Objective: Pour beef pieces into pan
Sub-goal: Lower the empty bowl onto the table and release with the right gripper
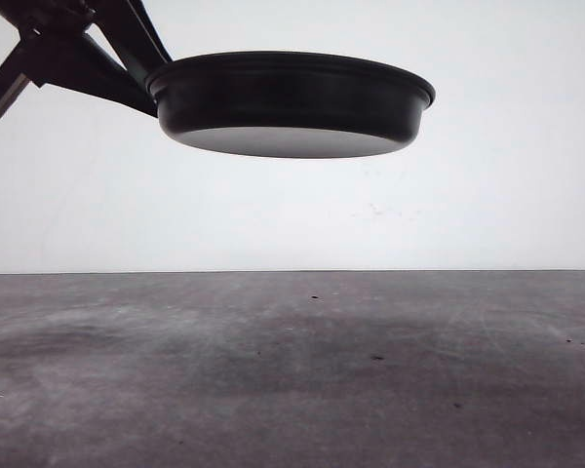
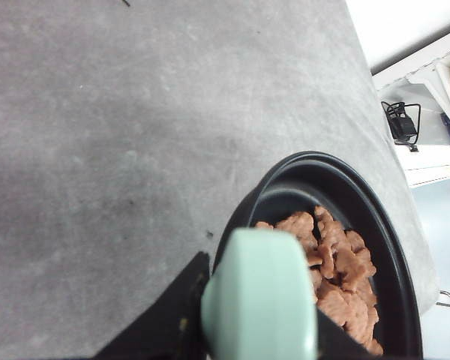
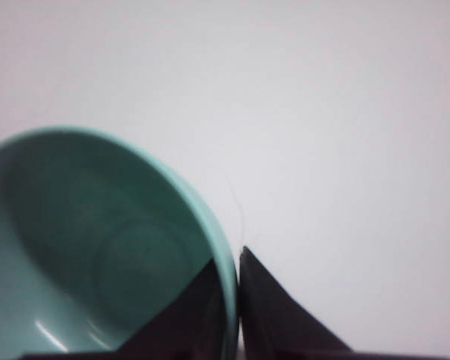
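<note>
High above the worktop point(image 1: 292, 370) in the front view, the pan point(image 1: 291, 102) hangs level from the left gripper point(image 2: 259, 330), clamped on its mint handle point(image 2: 261, 296), beef pieces point(image 2: 337, 281) inside it, while the right gripper point(image 3: 236, 315) pinches the emptied teal bowl point(image 3: 97, 247) rim, apparently post-pour.

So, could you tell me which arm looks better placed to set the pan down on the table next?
Left. Its tool grips the mint-green handle of the pan, held high above the table with the beef pieces inside. The right tool is pinching the rim of a teal bowl.
</note>
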`<state>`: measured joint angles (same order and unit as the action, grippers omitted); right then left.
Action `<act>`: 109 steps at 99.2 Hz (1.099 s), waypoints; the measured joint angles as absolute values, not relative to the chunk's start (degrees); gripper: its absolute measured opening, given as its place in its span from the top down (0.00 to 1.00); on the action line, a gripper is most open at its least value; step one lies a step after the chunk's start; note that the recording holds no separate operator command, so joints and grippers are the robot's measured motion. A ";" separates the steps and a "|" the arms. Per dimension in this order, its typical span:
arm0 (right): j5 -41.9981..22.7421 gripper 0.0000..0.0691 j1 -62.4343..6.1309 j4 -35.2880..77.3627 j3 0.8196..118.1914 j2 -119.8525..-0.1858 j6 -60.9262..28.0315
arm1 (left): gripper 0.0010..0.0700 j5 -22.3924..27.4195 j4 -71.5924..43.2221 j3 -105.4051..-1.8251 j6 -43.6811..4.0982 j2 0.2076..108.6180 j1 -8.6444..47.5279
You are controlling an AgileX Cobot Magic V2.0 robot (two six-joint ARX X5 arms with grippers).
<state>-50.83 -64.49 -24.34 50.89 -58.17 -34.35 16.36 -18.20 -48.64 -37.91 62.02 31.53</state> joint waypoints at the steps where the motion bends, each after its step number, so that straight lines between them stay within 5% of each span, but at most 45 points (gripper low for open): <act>1: -50.54 0.98 -64.12 -23.09 51.00 -57.78 -33.04 | 0.94 16.36 -18.20 -48.64 -37.82 62.02 31.53; 20: -35.66 0.98 -47.05 4.91 51.94 -51.94 -3.29 | 0.94 16.38 -18.24 -48.64 -36.93 62.02 31.53; 34: -13.13 0.98 -24.60 24.49 51.96 -56.95 15.55 | 0.94 16.38 -18.26 -48.64 -36.82 62.02 31.53; 47: 5.13 0.98 -9.19 31.79 51.22 -66.78 21.28 | 0.94 16.38 -18.28 -48.64 -36.82 62.02 31.75; 84: 7.25 0.98 -10.74 33.10 51.18 -80.68 19.75 | 0.94 17.76 -19.73 -48.64 -36.73 62.02 32.18; 109: 2.13 0.97 -14.72 32.29 51.18 -84.36 19.49 | 0.94 17.76 -19.90 -48.64 -36.62 62.02 32.18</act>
<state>2.13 -14.72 32.29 51.18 -84.36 19.49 17.76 -19.90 -48.64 -36.62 62.02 32.18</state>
